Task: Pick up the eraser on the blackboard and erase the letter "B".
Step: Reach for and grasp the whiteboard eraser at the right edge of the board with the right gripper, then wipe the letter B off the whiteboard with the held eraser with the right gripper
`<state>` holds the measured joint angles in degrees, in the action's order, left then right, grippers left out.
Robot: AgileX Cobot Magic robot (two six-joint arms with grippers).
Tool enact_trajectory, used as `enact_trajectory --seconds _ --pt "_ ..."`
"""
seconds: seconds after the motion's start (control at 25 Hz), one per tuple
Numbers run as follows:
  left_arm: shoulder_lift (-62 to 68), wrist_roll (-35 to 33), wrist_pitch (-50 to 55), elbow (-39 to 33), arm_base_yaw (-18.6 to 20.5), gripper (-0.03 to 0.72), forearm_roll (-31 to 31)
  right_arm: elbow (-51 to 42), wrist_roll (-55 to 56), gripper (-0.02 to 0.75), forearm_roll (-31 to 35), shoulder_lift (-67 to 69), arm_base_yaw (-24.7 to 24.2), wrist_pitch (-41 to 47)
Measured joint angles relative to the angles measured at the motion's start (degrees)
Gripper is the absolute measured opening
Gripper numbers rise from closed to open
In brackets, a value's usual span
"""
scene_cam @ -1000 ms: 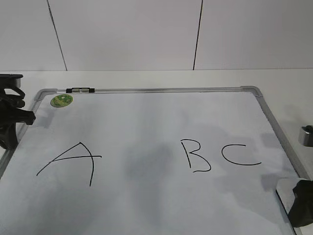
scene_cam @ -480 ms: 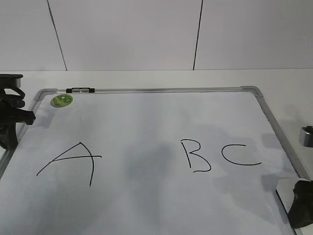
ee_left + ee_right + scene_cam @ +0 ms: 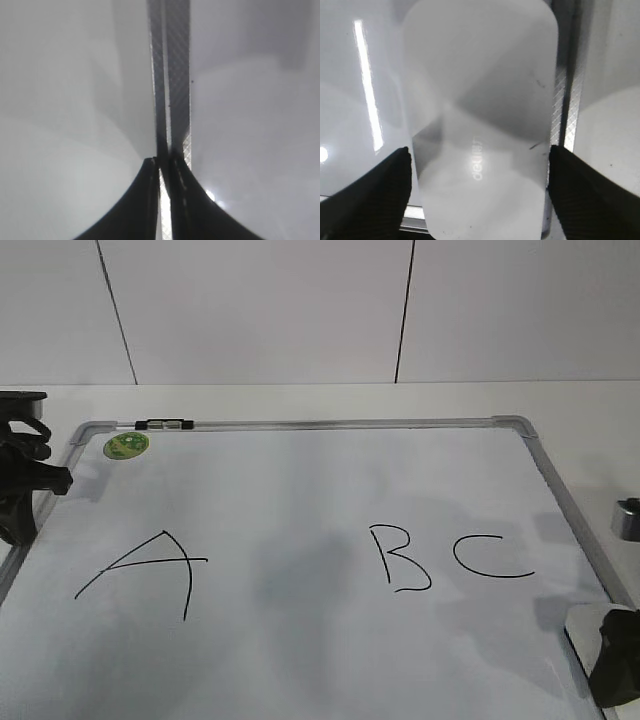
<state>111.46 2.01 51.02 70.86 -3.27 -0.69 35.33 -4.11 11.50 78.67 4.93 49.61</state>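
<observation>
The blackboard (image 3: 300,490), a white board in a silver-grey frame, lies flat on the white counter (image 3: 300,400). Three black letters run across it: an "A" (image 3: 145,570) on the left, the letter "B" (image 3: 398,558) right of the middle, and a "C" (image 3: 490,558) just beside the B. A round green sticker (image 3: 126,446) sits in the far left corner, and a small black-and-silver marker (image 3: 165,424) lies along the far edge of the frame near it.

The eraser (image 3: 480,115) lies at the near right corner of the board, beside the right frame rail, well apart from the B; in the exterior view only its pale corner (image 3: 582,625) shows next to the right arm. The right end effector (image 3: 480,200) is spread wide over it, one dark fingertip (image 3: 367,195) on each long side of the eraser, with a gap at each side, not yet gripping.

The left end effector (image 3: 164,167) hangs over the board's left frame rail (image 3: 172,75), its two fingers pressed together with nothing between them. In the exterior view the left arm (image 3: 22,480) stands at the board's left edge.
</observation>
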Motion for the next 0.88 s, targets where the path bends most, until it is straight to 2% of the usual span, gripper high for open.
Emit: enact_trajectory --seconds 0.88 --pt "0.0 0.0 -0.08 0.0 0.0 0.019 -0.04 2.39 0.0 0.659 -1.32 0.09 0.0 2.17"
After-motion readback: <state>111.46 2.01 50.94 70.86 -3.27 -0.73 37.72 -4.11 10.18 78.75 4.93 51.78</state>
